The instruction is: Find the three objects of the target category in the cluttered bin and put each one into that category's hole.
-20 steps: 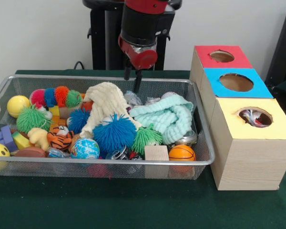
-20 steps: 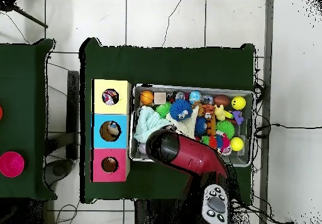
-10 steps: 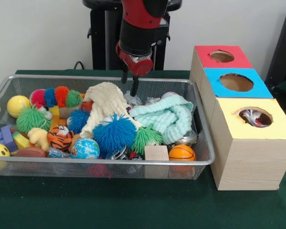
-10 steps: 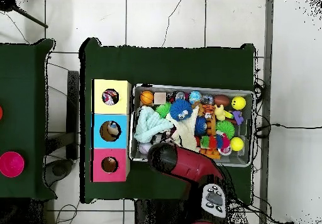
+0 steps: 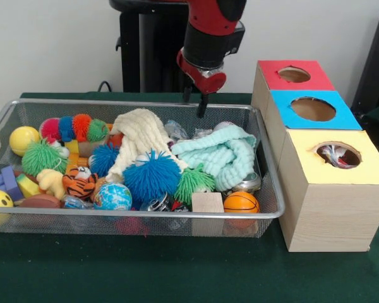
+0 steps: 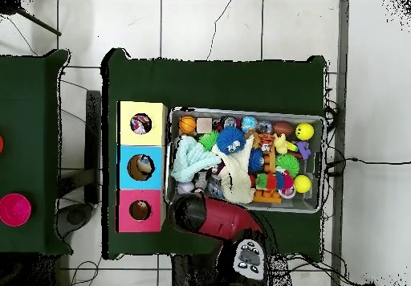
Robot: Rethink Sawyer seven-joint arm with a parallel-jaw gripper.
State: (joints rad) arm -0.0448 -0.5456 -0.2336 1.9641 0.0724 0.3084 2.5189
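Note:
My gripper (image 5: 195,103) hangs open and holds nothing, above the back rim of the wire bin (image 5: 273,208), between the bin's middle and the boxes. In the overhead view the arm's red and black head (image 6: 193,213) hides it, just outside the bin's (image 6: 311,207) lower rim. Below the gripper lie crinkly silver wrappers (image 5: 175,130), a mint knitted cloth (image 5: 222,154) and a cream knitted cloth (image 5: 139,137). The wooden box row has a red hole (image 5: 294,74), a blue hole (image 5: 312,108) and a yellow hole (image 5: 338,154) with crinkly material inside.
The bin also holds a blue fuzzy ball (image 5: 151,176), a green fuzzy ball (image 5: 193,183), a small basketball (image 5: 241,202), a wooden cube (image 5: 207,202), a globe ball (image 5: 112,196), a tiger toy (image 5: 80,182) and yellow balls (image 5: 23,139). Green cloth covers the table.
The arm has swung right in the front view and drawn back from over the wrappers to the bin's back rim. The gripper carries nothing; the bin's contents lie as before.

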